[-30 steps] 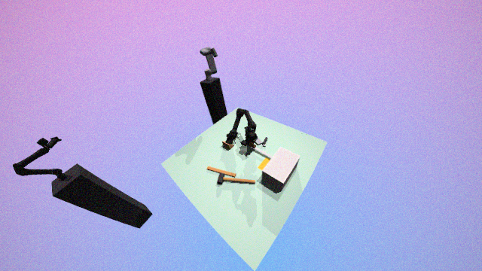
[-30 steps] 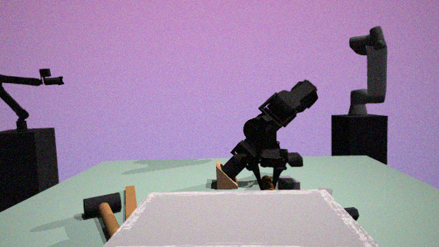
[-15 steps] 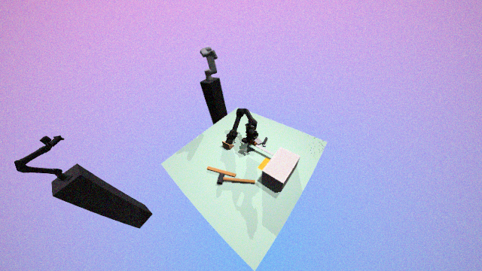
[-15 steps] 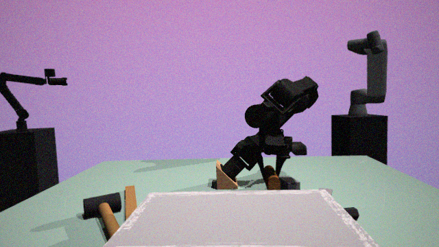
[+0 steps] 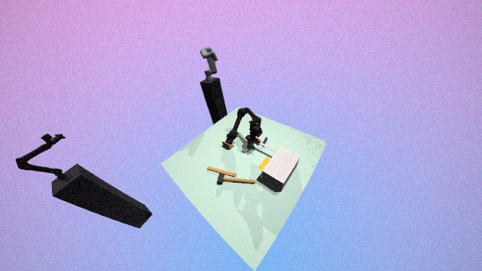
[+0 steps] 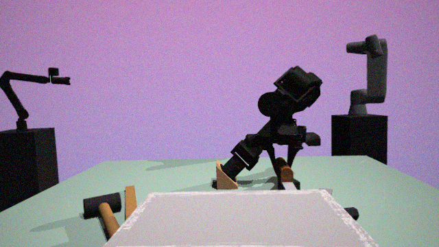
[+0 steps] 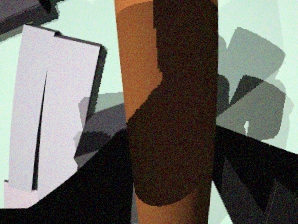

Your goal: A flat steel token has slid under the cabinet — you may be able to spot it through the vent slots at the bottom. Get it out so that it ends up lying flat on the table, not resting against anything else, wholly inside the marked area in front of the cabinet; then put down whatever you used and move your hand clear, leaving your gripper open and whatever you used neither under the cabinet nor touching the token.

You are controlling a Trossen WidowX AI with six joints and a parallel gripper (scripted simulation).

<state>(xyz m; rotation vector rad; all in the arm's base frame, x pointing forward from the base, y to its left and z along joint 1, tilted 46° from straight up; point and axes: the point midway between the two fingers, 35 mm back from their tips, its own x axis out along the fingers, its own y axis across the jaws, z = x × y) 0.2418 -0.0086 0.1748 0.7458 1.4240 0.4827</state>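
My gripper (image 5: 255, 140) (image 6: 283, 162) (image 7: 165, 136) is shut on the brown wooden handle (image 6: 287, 174) (image 7: 142, 65) of a tool. The tool's pale, thin shaft (image 5: 268, 146) (image 6: 289, 186) runs from the handle towards the cabinet (image 5: 282, 162) (image 6: 233, 219); a dark shadow lies beside it on the table. Its far end is hidden at the cabinet in the exterior view, and I cannot tell whether it touches the cabinet. The marked area (image 5: 264, 163) is an orange-yellow patch in front of the cabinet. The steel token is not visible in any view.
A mallet with a black head (image 5: 220, 178) (image 6: 102, 205) and a flat wooden stick (image 5: 221, 171) (image 6: 130, 202) lie on the pale green table (image 5: 211, 150). A small dark object (image 6: 351, 213) shows beside the cabinet. Two other arms stand on pedestals beyond the table.
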